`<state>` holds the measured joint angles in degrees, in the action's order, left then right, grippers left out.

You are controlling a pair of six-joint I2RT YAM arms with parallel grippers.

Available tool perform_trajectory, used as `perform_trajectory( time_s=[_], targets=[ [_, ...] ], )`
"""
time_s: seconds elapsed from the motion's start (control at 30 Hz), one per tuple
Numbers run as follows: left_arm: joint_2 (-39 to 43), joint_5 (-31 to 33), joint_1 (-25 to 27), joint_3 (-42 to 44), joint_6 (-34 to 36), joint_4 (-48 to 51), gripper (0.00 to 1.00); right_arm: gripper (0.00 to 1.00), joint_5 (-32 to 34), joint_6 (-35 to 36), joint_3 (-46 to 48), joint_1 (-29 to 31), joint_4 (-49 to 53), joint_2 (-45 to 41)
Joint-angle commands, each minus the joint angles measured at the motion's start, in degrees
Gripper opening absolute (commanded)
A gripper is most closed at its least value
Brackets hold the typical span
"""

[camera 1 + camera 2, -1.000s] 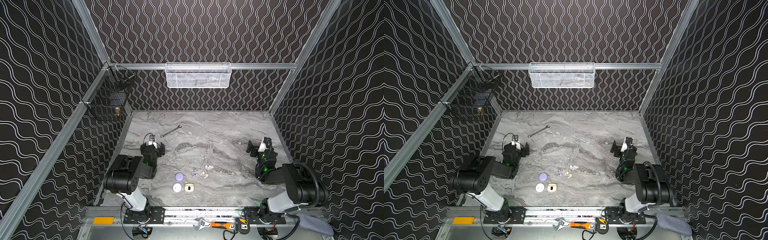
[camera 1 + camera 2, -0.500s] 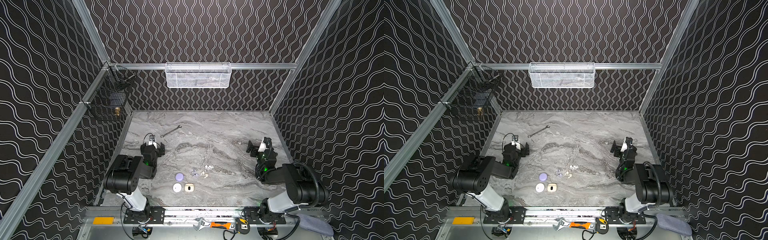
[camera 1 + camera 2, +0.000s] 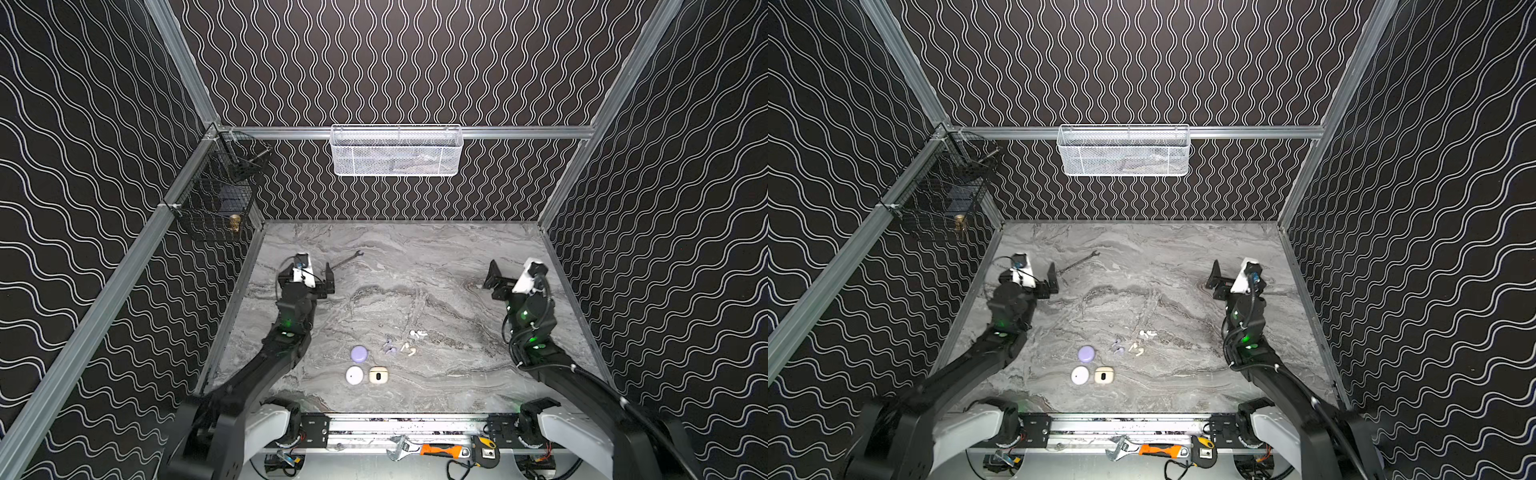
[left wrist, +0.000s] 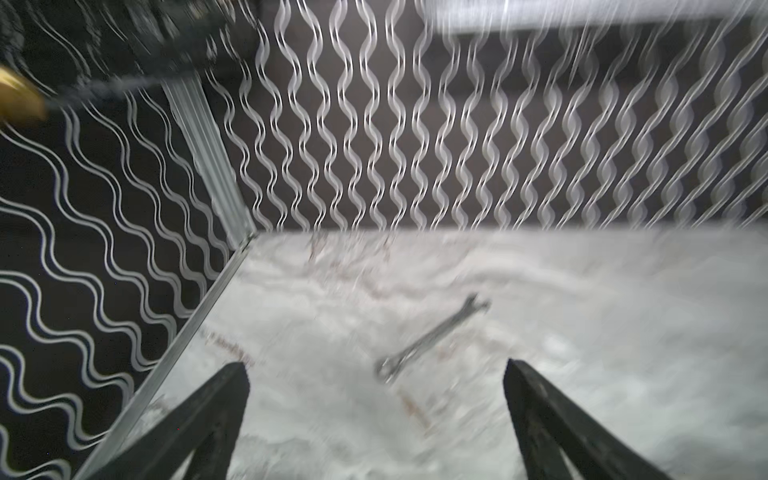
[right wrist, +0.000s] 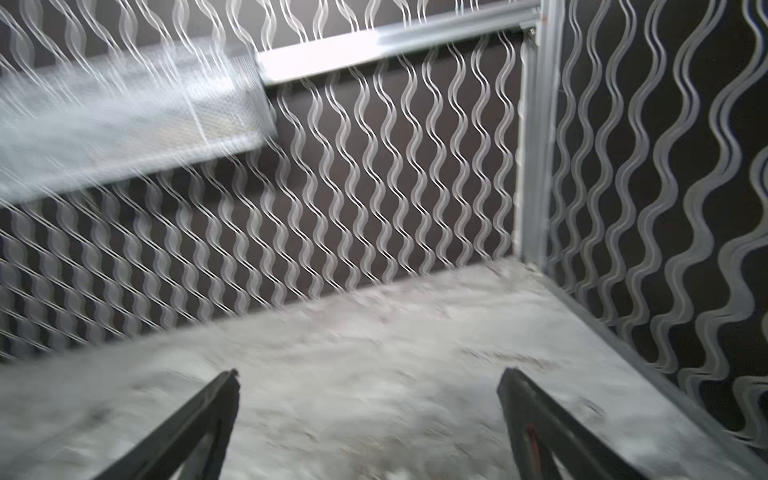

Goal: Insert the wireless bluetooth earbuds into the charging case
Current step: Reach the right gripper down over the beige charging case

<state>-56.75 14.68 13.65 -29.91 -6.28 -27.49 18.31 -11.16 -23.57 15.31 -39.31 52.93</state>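
Both grippers have shifted slightly toward the far edge of the tabletop since the earlier frames, and both wrist views are blurred; the earbuds and cases lie where they lay. White earbuds point(image 3: 417, 333) point(image 3: 1146, 333) and lilac earbuds point(image 3: 390, 347) point(image 3: 1118, 347) lie loose on the marbled tabletop point(image 3: 415, 257), scattered close together in the middle of its front half, all outside the cases. Just to their left is a lilac round case point(image 3: 359, 354). Nearer the front edge, a white round case point(image 3: 354, 375) and a cream case point(image 3: 378, 375) with a dark oval mark stand side by side. Whether any lid is open cannot be told at this size. The left gripper point(image 3: 306, 277) point(image 4: 374, 368) is near the left edge, jaws spread wide and holding nothing, pointing toward the far wall. A small open-ended wrench point(image 4: 432, 338) lies on the tabletop just beyond it. The right gripper point(image 3: 515, 282) point(image 5: 369, 374) is near the right edge, jaws likewise wide and empty, over bare tabletop. Both grippers are well apart from the earbuds. A white mesh basket point(image 3: 395, 151) hangs on the back rail. A black wire basket point(image 3: 216, 195) hangs at the far left corner. An orange-handled adjustable wrench point(image 3: 405, 446) and a tape measure point(image 3: 440, 450) lie below the front edge.
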Motion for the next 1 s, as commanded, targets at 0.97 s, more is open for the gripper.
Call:
perform_trajectory(
  time_s=[0.97],
  targets=[
    [22.53,0.60,-4.33,4.60,-19.58,44.87,0.99,0.79,-24.77,10.78,-23.97,46.80,56.73,20.73]
  ],
)
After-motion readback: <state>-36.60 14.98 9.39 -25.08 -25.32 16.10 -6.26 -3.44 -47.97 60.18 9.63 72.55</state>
